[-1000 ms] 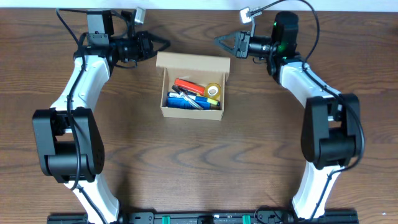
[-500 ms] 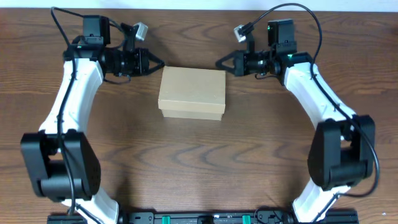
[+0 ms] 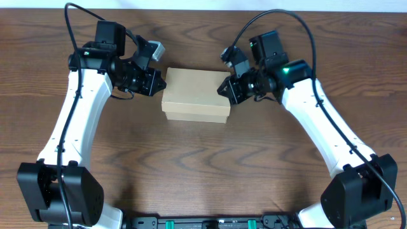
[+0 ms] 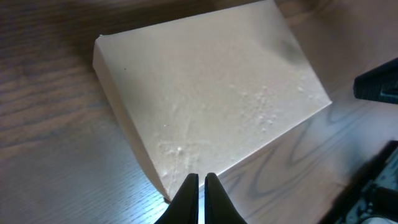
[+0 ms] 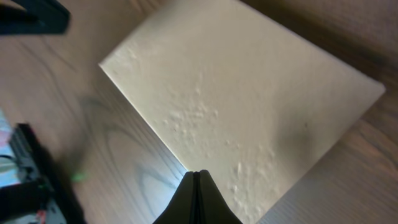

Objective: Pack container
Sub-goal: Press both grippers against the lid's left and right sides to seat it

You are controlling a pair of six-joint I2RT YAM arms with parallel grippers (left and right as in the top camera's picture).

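Observation:
The container is a plain tan cardboard box in the middle of the table, its flap lid down, so its contents are hidden. My left gripper is shut and empty, its tip at the box's left end. My right gripper is shut and empty, its tip over the lid's right edge. In the left wrist view the lid fills the frame above my left gripper. In the right wrist view the lid lies just beyond my right gripper. I cannot tell whether either tip touches the box.
Brown wood-grain table all around the box. Both white arms reach in from the sides, with cables looping above them. The arm bases and a black rail sit at the near edge.
A second ago the box was open, showing pens and tape; its lid then came down. Since then both shut grippers have moved toward the near edge and toward the box, onto its left and right ends.

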